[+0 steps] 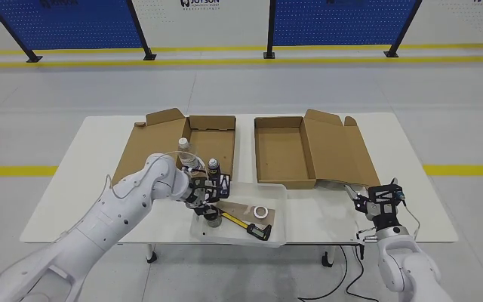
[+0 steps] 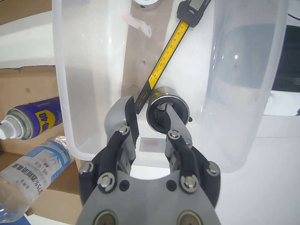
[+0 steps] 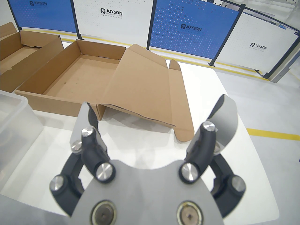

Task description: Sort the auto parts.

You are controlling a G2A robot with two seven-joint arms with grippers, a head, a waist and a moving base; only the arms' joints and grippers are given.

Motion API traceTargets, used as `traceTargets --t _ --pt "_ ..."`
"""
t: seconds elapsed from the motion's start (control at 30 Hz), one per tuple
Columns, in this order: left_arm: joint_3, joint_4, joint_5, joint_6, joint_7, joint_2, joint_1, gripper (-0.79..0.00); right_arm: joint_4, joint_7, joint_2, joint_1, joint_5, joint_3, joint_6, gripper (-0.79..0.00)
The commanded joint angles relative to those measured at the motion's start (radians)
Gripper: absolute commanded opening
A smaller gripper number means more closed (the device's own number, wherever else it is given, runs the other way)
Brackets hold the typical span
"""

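Left wrist view: left gripper (image 2: 150, 111) low in the clear plastic bin (image 2: 58, 71), fingers part open, one inside the bore of the steel-and-black cylindrical bearing (image 2: 180, 101), the other outside its wall; nothing looks clamped yet. Tip of the yellow-scaled digital caliper (image 2: 168, 50) lies in the gap by the outer finger. Risk: closing pinches the caliper too, or the round bearing rolls free. Right gripper (image 3: 155, 115) wide open, empty, over the white counter (image 3: 206, 90)
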Motion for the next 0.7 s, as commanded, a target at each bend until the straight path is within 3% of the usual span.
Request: traceTargets --t 0.0,0.67 --pt "0.008 0.005 0.006 0.0 0.002 0.001 -0.003 -0.539 0.0 0.0 0.0 0.0 0.0 0.0 0.0 0.0" --pt "0.091 0.078 0.062 0.0 0.08 -0.02 -0.042 -0.576 0.0 0.0 0.0 0.0 0.0 0.0 0.0 0.0"
